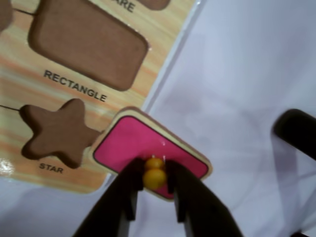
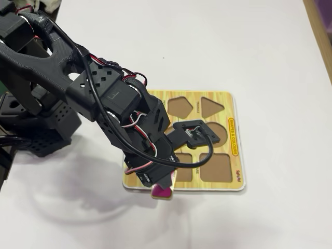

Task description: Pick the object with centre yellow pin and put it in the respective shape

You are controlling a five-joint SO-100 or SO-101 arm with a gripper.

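The pink piece is flat, with round corners and a pale rim, and it has a round yellow knob in its middle. In the wrist view the two black fingers of the gripper are closed tight on the knob, one on each side, so the gripper has hold of the piece by its knob. The piece sits at the edge of the yellow board, with one corner over the board next to the star hole and the rest over the white table. I cannot tell if it is lifted or lying down. The rectangle hole is farther in on the board, above the star hole in this view, with the word RECTANGLE under it. In the fixed view the piece peeks out under the black arm at the near edge of the board, close to its left corner.
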